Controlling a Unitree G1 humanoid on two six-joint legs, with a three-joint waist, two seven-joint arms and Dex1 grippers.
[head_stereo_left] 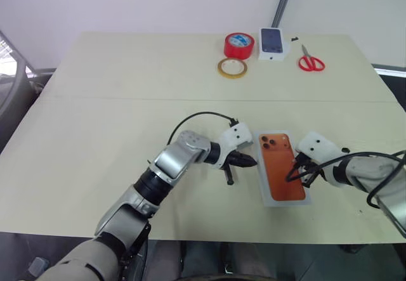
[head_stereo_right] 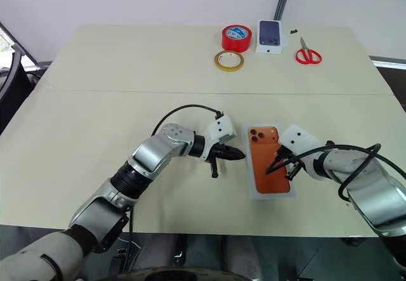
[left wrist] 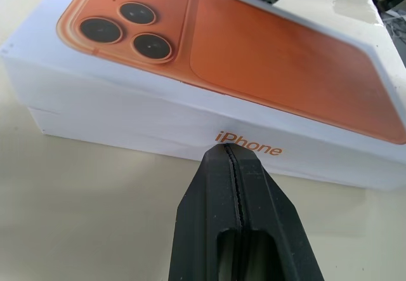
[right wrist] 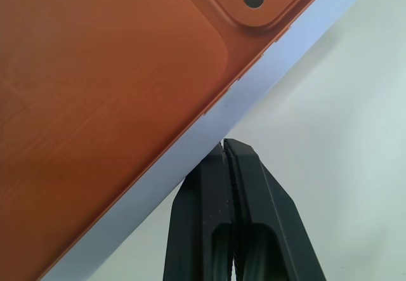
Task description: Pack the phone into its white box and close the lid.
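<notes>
The lid (head_stereo_left: 282, 168), printed with an orange phone and three camera lenses, sits on the white box (left wrist: 127, 119) at lower right of centre on the table (head_stereo_left: 127, 103). The left gripper (head_stereo_left: 246, 161), jaws together, points at its left side; the right gripper (head_stereo_left: 293, 175), jaws together, rests at its right edge. The left wrist view shows "iPhone" lettering on the lid's side wall.

Lid (head_stereo_left: 283, 168): white, orange phone picture with three dark lenses, orange lettering on its side. White box (left wrist: 57, 124) beneath. Table (head_stereo_left: 127, 116): pale beige. Tape rolls: one red (head_stereo_left: 239, 45), one yellow (head_stereo_left: 232, 68). Scissors (head_stereo_left: 311, 60): red handles. Gripper fingers (left wrist: 238, 224): black.
</notes>
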